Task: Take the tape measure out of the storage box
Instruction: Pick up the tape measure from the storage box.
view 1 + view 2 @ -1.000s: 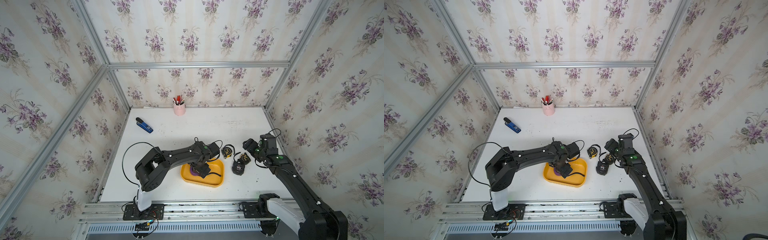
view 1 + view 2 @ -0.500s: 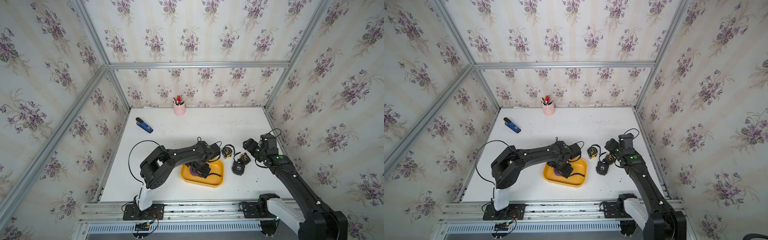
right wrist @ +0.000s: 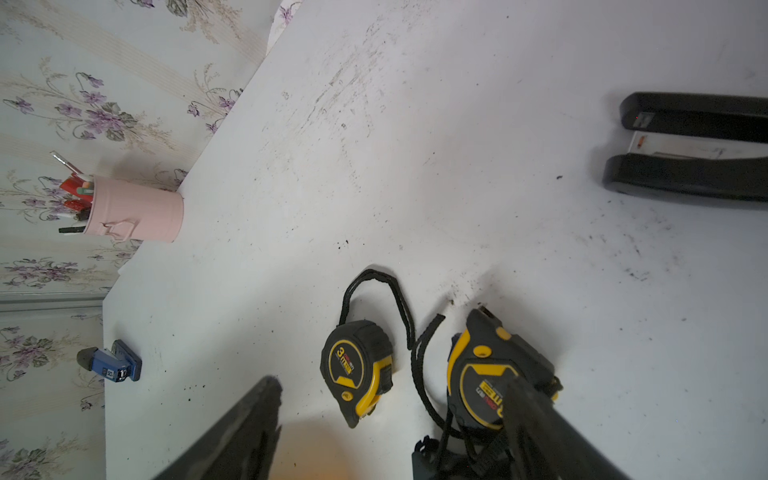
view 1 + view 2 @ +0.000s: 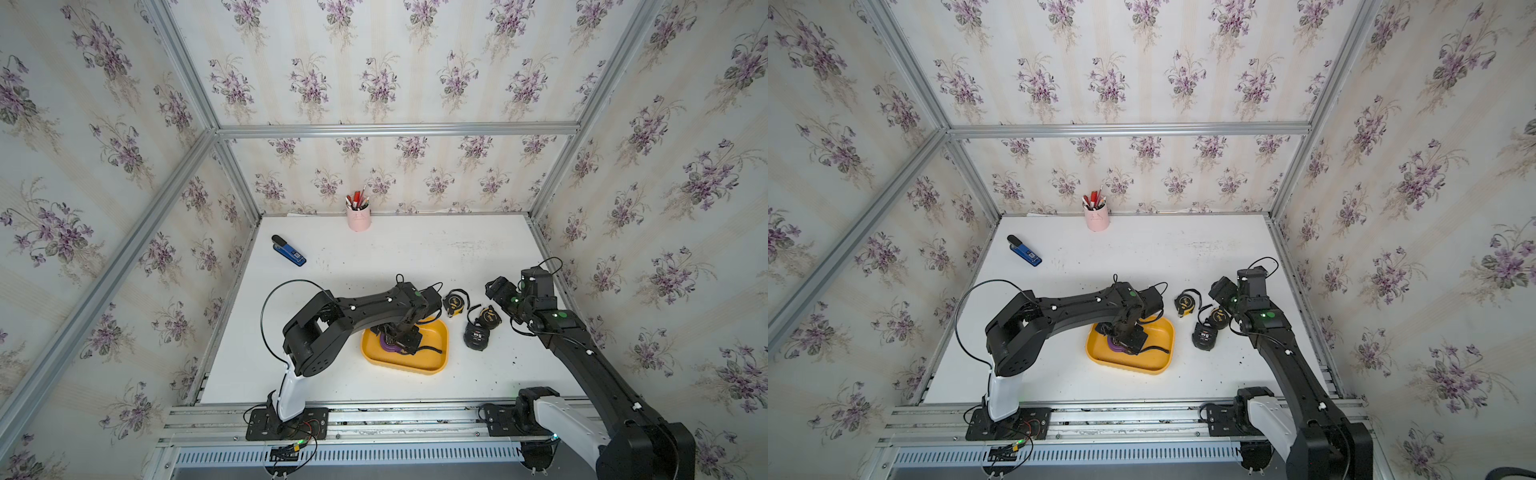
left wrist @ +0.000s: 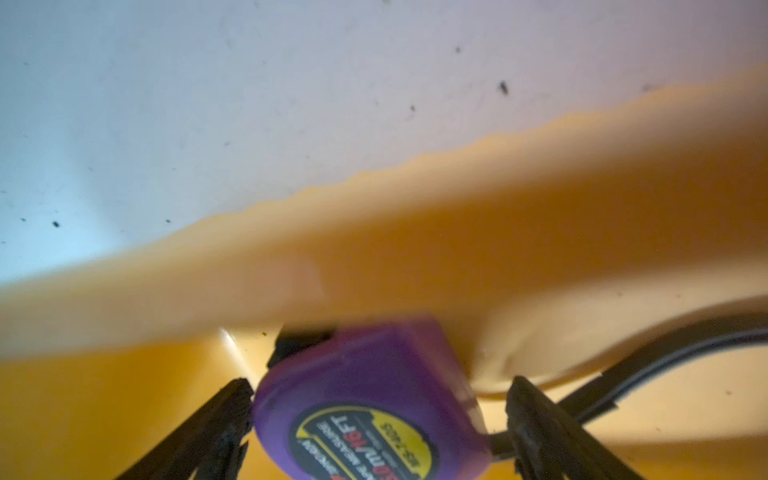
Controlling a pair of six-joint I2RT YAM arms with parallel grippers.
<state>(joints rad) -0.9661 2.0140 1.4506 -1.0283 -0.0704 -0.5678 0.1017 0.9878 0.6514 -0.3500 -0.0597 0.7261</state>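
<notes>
- L gripper [image 5: 380, 386] [image 4: 401, 338]: down inside storage box [image 4: 434, 336]. Fingers spread, one each side of purple tape measure [image 5: 365, 395]. One finger at the case edge, a small gap at the other, so not clamped.
- Purple tape measure: flat on box floor toward the left end in both top views [image 4: 1115, 344]; black strap [image 4: 428, 350] trails across the floor. Round yellow/black label reads "16FT" and "MEASURE", inverted in L wrist view; rest blurred.
- Storage box: mustard-yellow, on white table [image 4: 415, 249] between the arms.
- R gripper [image 3: 392, 386]: fingers wide apart, nothing between them, above bare table.
- Outside box, to its right:
  - blk/yellow tape [image 3: 357, 365], marked "3m".
  - 2nd blk/yellow tape [image 3: 482, 374], label partly behind an R finger.
  - blk tape [image 4: 476, 336], marked "5M".
- Rear: pink pen cup [image 4: 358, 218] at back wall; blue stapler [image 4: 289, 251], its label too small to read.
</notes>
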